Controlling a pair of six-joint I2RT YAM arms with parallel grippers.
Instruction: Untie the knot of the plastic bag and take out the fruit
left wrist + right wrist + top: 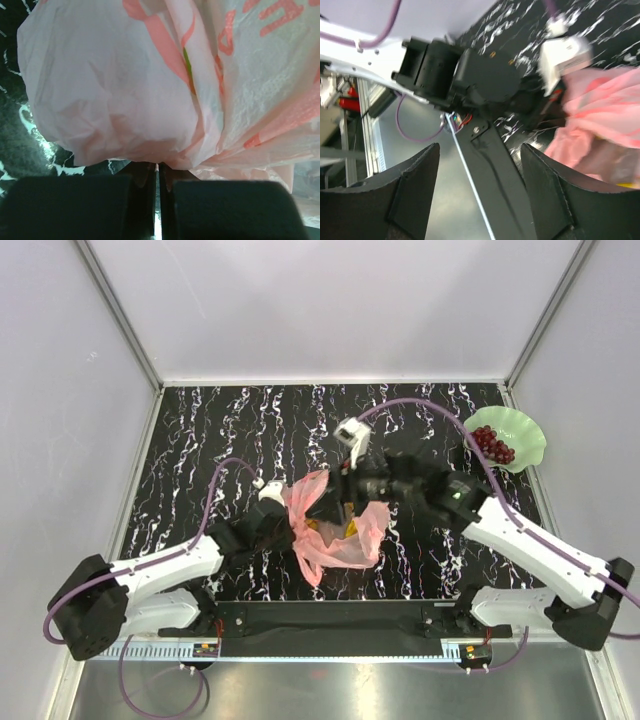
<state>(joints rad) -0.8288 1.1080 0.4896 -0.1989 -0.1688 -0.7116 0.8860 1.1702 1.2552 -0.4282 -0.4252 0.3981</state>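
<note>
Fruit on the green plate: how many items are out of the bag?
1: the grape bunch lies on the green plate, at far right. Any other fruit may be hidden inside the plastic bag.

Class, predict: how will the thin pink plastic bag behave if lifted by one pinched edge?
Probably floppy: the thin translucent pink plastic bag crumples into gathered folds at the left gripper. Likely light: green shows through its film.

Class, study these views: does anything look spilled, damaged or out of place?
Nothing stands out. The crinkled pink plastic bag sits mid-table, pinched by the left pincer; dark red grapes lie on the wavy green plate.
</note>
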